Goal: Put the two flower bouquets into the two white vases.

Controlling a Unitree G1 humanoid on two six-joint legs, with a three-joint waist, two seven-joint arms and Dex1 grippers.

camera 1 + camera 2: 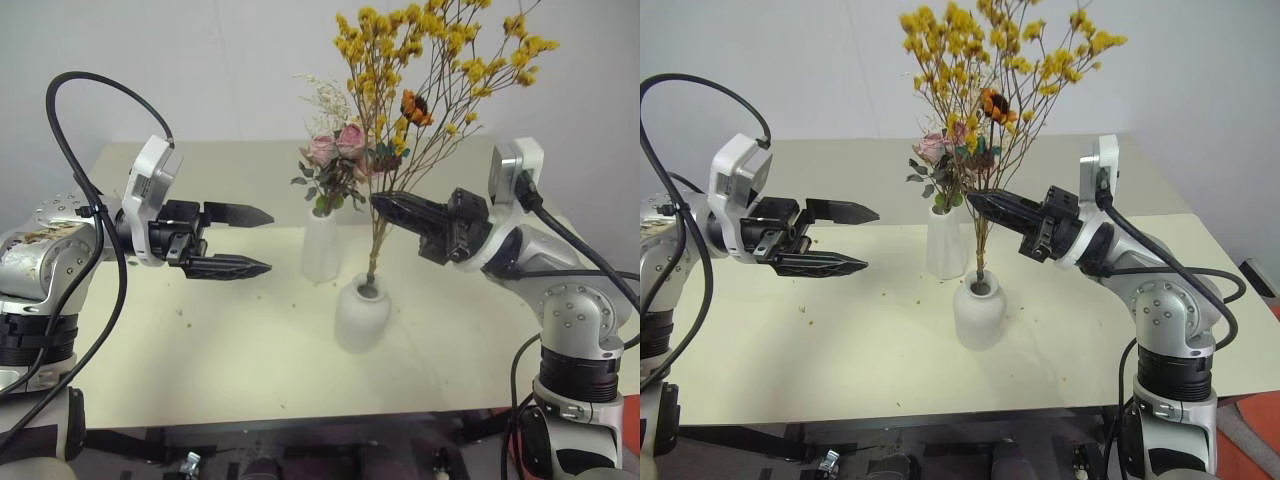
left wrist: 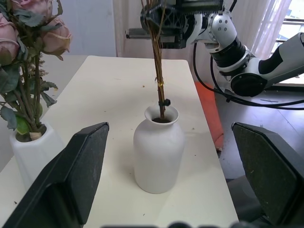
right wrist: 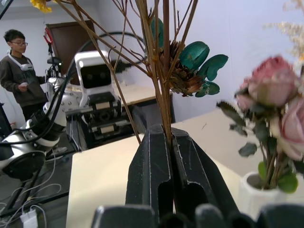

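Note:
The spray of tiny yellow-orange blossoms stands with its thin stems down in the neck of the squat white vase. My right gripper is shut on those stems partway up, above and to the right of the vase; the right wrist view shows the fingers pinched on them. The pink rose bouquet sits in the tall slim white vase just behind. My left gripper hangs open to the left of both vases, pointing at them and holding nothing, its fingers wide apart in the air.
Both vases stand near the middle of a cream table, with small crumbs of petals scattered on it. Its front edge is close to me. A person stands far off in the room behind my left arm.

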